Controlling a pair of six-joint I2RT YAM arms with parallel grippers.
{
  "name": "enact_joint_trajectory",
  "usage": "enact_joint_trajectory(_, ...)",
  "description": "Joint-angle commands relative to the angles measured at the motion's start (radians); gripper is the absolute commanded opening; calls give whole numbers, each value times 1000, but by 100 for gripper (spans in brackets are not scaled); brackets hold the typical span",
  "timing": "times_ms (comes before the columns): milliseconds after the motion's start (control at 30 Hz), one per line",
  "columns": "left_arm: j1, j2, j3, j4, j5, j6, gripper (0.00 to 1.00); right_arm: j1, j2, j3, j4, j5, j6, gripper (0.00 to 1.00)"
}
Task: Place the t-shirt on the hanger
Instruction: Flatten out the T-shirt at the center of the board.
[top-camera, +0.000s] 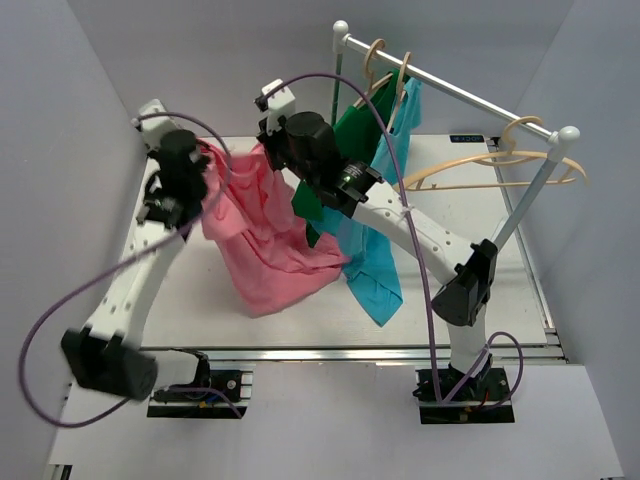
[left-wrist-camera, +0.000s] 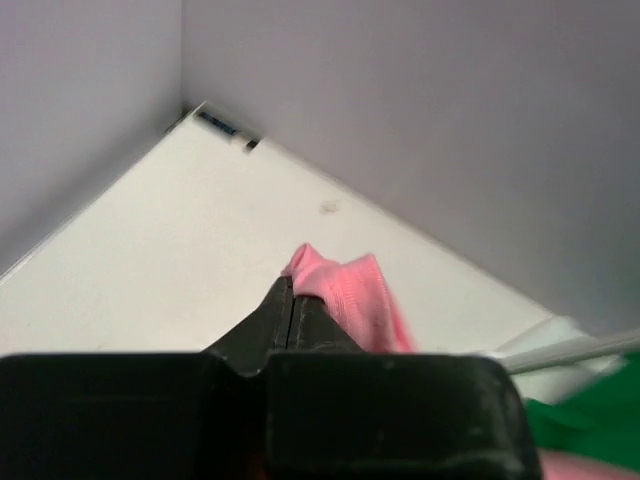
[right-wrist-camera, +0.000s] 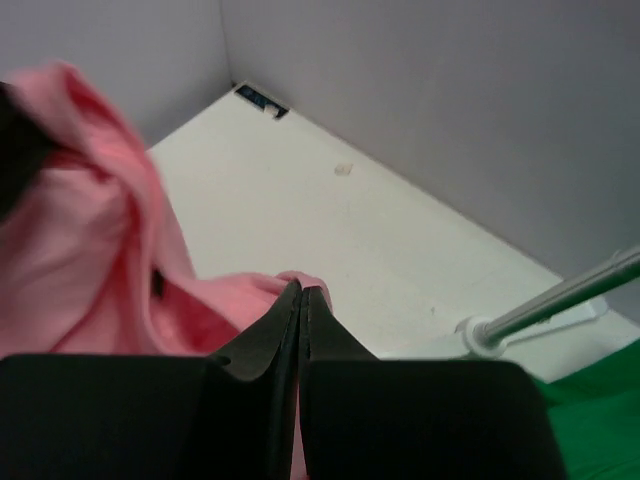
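Observation:
The pink t-shirt (top-camera: 265, 240) hangs above the table, stretched between both grippers, its lower part draping down to the tabletop. My left gripper (top-camera: 208, 158) is shut on the shirt's left upper edge; in the left wrist view a fold of pink t-shirt (left-wrist-camera: 352, 295) pokes out past the closed gripper (left-wrist-camera: 291, 284). My right gripper (top-camera: 270, 152) is shut on the right upper edge, with the pink t-shirt (right-wrist-camera: 85, 260) sagging away from its closed tips (right-wrist-camera: 302, 290). The bare wooden hanger (top-camera: 495, 165) hangs on the rail at the far right, apart from both grippers.
A metal clothes rail (top-camera: 450, 85) crosses the back right on two posts. A green shirt (top-camera: 350, 135) and a teal-blue shirt (top-camera: 375, 270) hang from it on their own hangers, right beside the right arm. Grey walls enclose the table (top-camera: 500, 290) on three sides.

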Motion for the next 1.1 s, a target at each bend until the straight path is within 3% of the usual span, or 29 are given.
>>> enact_joint_trajectory(0, 373, 133, 45, -97, 644, -172, 0, -38, 11, 141, 183, -11, -77, 0)
enact_joint_trajectory(33, 483, 162, 76, -57, 712, -172, 0, -48, 19, 137, 320, -53, -100, 0)
enact_joint_trajectory(133, 541, 315, 335, -61, 768, -118, 0, -71, 60, 103, 671, -121, -206, 0)
enact_joint_trajectory(167, 553, 363, 428, -70, 794, -91, 0, -78, 89, 147, 702, -126, -215, 0)
enact_joint_trajectory(200, 558, 415, 657, -95, 817, -58, 0, -83, 159, 221, 702, -143, -222, 0)
enact_joint_trajectory(233, 573, 536, 803, -220, 817, -52, 0, -91, 186, 360, 708, -178, -231, 0)
enact_joint_trajectory(300, 584, 635, 1155, -351, 817, -35, 0, -109, 200, 402, 774, -164, -219, 0)
enact_joint_trajectory(367, 597, 628, 1172, -348, 853, -20, 0, -136, 148, 315, 774, -182, -173, 0)
enact_joint_trajectory(433, 597, 524, 913, -273, 840, 3, 0, -155, 18, 158, 794, -254, -133, 0)
enact_joint_trajectory(467, 597, 383, 791, -227, 836, 9, 0, -163, -25, -12, 803, -271, -122, 0)
enact_joint_trajectory(500, 597, 312, 672, -198, 825, 20, 0, -163, -96, -80, 787, -282, -128, 0)
enact_joint_trajectory(533, 597, 248, 462, -174, 779, 9, 0, -163, -125, -146, 770, -305, -131, 0)
enact_joint_trajectory(667, 597, -71, 34, -253, 554, -141, 0, -154, -272, -566, 681, -409, -52, 0)
enact_joint_trajectory(800, 597, -275, -321, -342, 624, -390, 0, -114, -403, -903, 661, -431, 60, 0)
enact_joint_trajectory(867, 597, -334, -474, -403, 673, -416, 1, -74, -406, -973, 586, -443, 100, 0)
enact_joint_trajectory(900, 596, -376, -517, -458, 681, -443, 21, -54, -398, -1028, 564, -431, 111, 0)
enact_joint_trajectory(1000, 596, -413, -579, -562, 688, -460, 29, 26, -397, -1101, 478, -319, 146, 1)
enact_joint_trajectory(1067, 594, -436, -559, -607, 705, -445, 45, 55, -406, -1156, 436, -265, 189, 17)
